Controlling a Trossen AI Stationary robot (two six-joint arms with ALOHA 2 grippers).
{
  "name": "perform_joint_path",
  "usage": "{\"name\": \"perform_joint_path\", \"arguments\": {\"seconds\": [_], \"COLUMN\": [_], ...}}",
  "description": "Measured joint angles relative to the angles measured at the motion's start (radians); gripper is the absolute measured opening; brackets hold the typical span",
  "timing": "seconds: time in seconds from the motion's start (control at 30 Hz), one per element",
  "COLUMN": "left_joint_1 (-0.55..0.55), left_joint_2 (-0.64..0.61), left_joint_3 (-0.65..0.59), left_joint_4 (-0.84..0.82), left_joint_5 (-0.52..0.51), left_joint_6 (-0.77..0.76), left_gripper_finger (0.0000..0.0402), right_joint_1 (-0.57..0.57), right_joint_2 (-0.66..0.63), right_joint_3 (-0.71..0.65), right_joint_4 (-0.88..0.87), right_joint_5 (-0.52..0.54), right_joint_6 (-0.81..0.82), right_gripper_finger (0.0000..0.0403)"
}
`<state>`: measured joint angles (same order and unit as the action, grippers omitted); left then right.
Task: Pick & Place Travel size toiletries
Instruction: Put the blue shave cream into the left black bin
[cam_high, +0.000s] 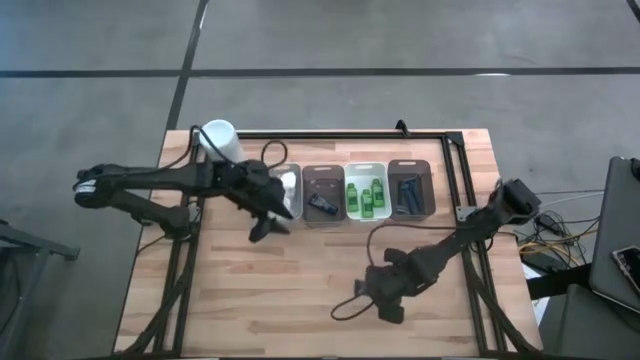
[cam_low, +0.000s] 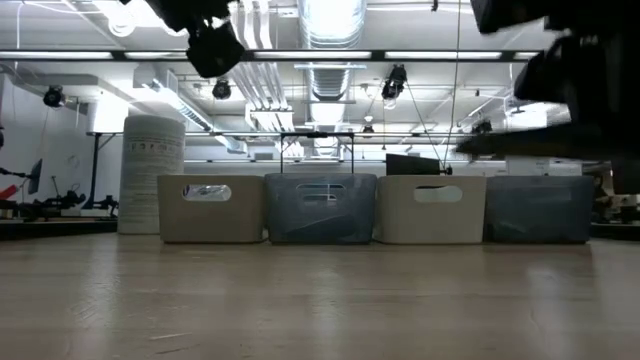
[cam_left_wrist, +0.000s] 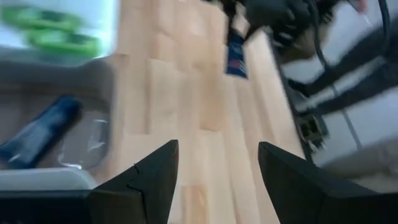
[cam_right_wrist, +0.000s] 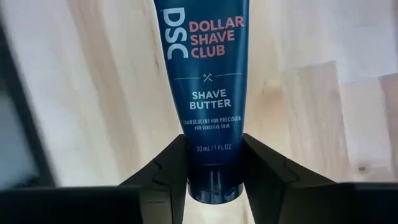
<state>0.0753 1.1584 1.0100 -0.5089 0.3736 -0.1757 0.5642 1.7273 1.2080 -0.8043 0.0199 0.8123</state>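
Note:
My right gripper (cam_right_wrist: 214, 171) is shut on a dark blue tube (cam_right_wrist: 205, 74) printed "Shave Butter". It hovers over the near right part of the table (cam_high: 385, 298). The left wrist view shows the tube (cam_left_wrist: 236, 55) farther off, hanging under that gripper. My left gripper (cam_left_wrist: 216, 177) is open with nothing between its fingers. It stands above the boards in front of the row of trays (cam_high: 268, 226). The trays hold white puffs (cam_high: 285, 183), green bottles (cam_high: 366, 196) and dark blue tubes (cam_high: 409, 192). My right gripper pinches the tube near its cap end (cam_right_wrist: 211, 163) between the two fingers, one finger (cam_right_wrist: 169, 168) on either side. The fingers come from above, pointing steeply down. The tube hangs below them along their line, its flat end lowest. No part of it shows on the table in the low view.
A tall white cylinder (cam_high: 220, 138) stands at the table's far left corner, left of the trays. A black frame (cam_high: 455, 150) runs along the far and right edges. Bare boards (cam_high: 300, 290) lie between the two grippers and the near edge.

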Motion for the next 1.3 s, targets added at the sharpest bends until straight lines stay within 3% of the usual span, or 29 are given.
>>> {"name": "perform_joint_path", "arguments": {"seconds": [0.13,0.23,0.3,0.43,0.53,0.73,1.1,1.3], "left_joint_1": [-0.066,-0.130,-0.187,-0.303,-0.364,-0.395,-0.398,-0.402], "left_joint_2": [0.003,0.016,0.024,0.055,0.088,0.177,0.338,0.399], "left_joint_3": [0.000,0.000,0.000,-0.001,-0.001,0.022,0.205,0.234], "left_joint_4": [0.003,0.017,0.035,0.109,0.207,0.327,0.322,0.312], "left_joint_5": [0.007,-0.055,-0.148,-0.429,-0.544,-0.576,-0.577,-0.577], "left_joint_6": [0.086,0.266,0.417,0.648,0.772,0.828,0.835,0.880], "left_gripper_finger": [0.0225,0.0221,0.0218,0.0213,0.0214,0.0211,0.0204,0.0204], "right_joint_1": [0.001,-0.003,-0.014,-0.039,-0.060,-0.114,-0.141,-0.137], "right_joint_2": [-0.073,-0.130,-0.158,-0.196,-0.215,-0.216,-0.215,-0.214], "right_joint_3": [0.002,0.001,0.001,0.000,0.000,0.000,0.002,0.002], "right_joint_4": [0.023,0.081,0.127,0.179,0.191,0.227,0.268,0.260], "right_joint_5": [0.032,0.054,0.059,0.060,0.062,0.059,0.062,0.050], "right_joint_6": [0.114,0.161,0.180,0.198,0.201,0.160,0.139,0.137], "right_gripper_finger": [0.0112,0.0117,0.0118,0.0113,0.0115,0.0123,0.0119,0.0114]}}
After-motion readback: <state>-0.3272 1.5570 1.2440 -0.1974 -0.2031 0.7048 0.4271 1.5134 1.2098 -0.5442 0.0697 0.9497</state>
